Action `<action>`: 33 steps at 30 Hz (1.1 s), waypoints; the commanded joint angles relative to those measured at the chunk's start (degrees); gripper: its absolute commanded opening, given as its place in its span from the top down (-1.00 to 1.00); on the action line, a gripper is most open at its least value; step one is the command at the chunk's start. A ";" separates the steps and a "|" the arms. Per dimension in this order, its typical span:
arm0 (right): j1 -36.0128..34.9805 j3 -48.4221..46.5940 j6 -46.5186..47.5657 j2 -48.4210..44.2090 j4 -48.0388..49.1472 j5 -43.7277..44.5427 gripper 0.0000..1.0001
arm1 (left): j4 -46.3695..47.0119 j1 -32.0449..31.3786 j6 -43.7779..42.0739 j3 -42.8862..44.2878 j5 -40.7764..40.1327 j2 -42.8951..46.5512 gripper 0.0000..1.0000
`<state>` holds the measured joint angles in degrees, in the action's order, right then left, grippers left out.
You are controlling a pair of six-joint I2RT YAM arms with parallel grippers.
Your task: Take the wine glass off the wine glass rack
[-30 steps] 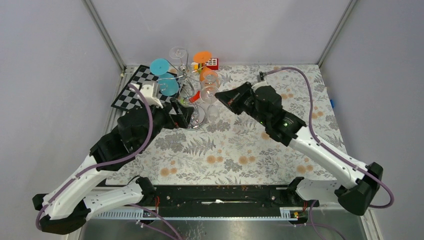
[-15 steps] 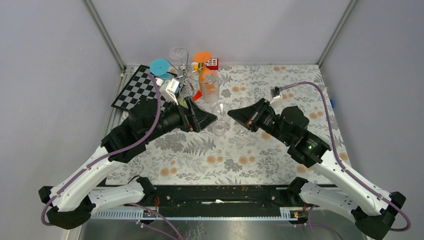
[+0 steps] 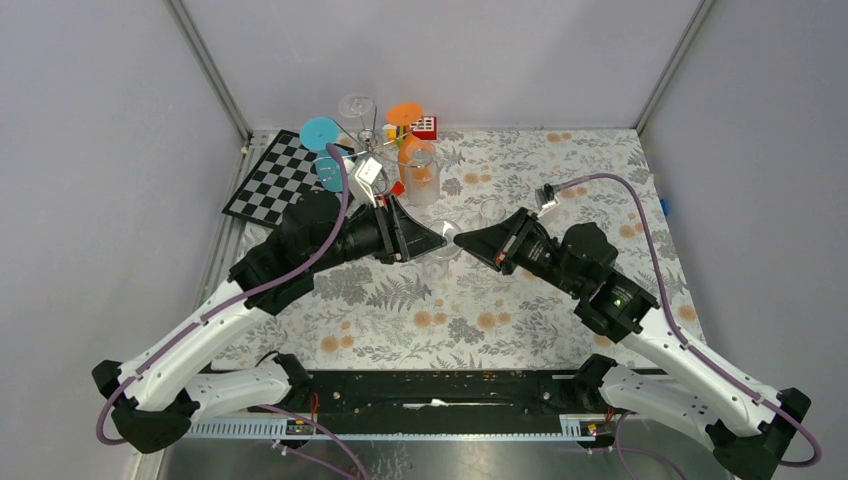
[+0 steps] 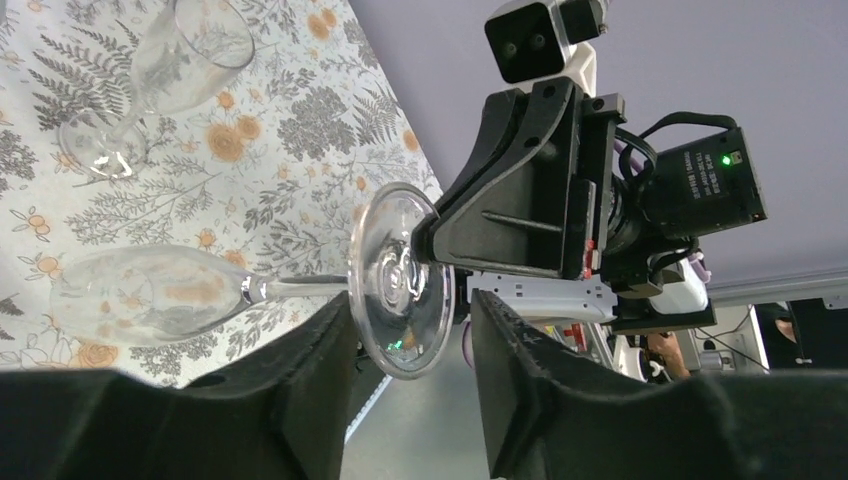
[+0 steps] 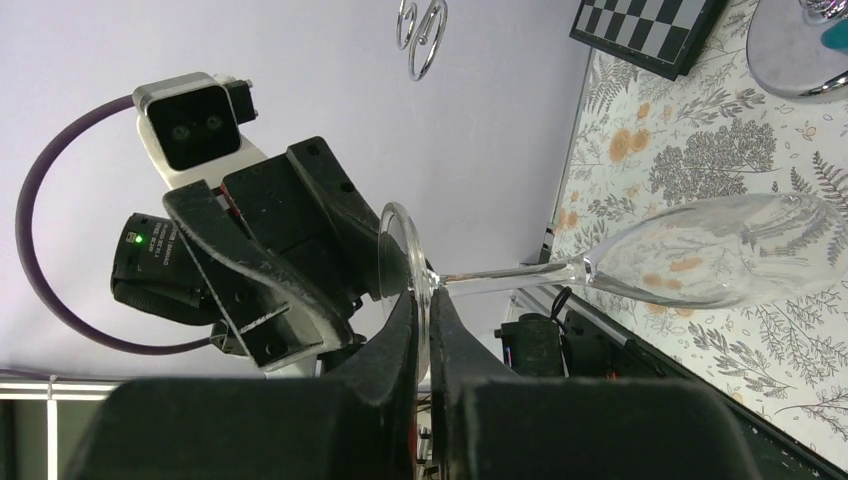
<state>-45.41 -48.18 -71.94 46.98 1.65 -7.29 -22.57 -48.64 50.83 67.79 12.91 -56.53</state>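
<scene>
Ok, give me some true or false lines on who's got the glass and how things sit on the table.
1. The right gripper pinches the glass by its foot. True.
2. The left gripper is shut on the stem. False: its fingers are open, one on either side of the foot, not touching it.
3. The glass is held upright. False: it is upside down, stem vertical, bowl over the table.
4. A second glass, also clear, is on the table. True.
5. In the top view the chessboard is right of the rack. False: it is left of the rack.
</scene>
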 commanded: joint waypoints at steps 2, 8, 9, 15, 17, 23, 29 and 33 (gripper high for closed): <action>0.23 0.37 -0.57 -0.31 5.94 -1.62 1.00 | 5.23 1.34 1.21 -0.79 4.24 0.31 0.29; 0.23 1.21 -0.67 0.02 6.95 -1.62 1.00 | 6.75 2.53 2.26 -1.96 6.85 -0.32 0.71; 0.23 1.12 -0.43 0.17 7.04 -1.86 1.00 | 7.22 2.72 2.52 -2.30 6.92 -0.22 0.80; 0.23 0.39 3.53 -1.09 4.58 -1.37 0.20 | 9.58 3.81 2.78 -2.98 7.92 0.52 1.00; 0.23 0.80 5.28 -2.75 4.25 -0.43 -0.22 | 10.87 4.00 3.12 -2.86 8.98 0.59 1.00; 0.28 1.55 10.92 -10.04 0.11 5.56 -0.63 | 15.41 4.61 6.25 -3.04 14.07 1.03 1.00; 0.26 1.51 24.11 -16.70 -3.50 8.55 -0.48 | 19.97 4.88 12.21 -3.98 18.13 2.50 1.00; 0.24 5.02 43.24 -20.42 3.56 1.97 -0.31 | 23.08 5.22 18.03 -4.66 20.60 3.05 1.00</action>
<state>-45.30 -45.84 -49.06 28.95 -0.45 -1.28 -8.91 -44.01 62.28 63.20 28.75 -55.44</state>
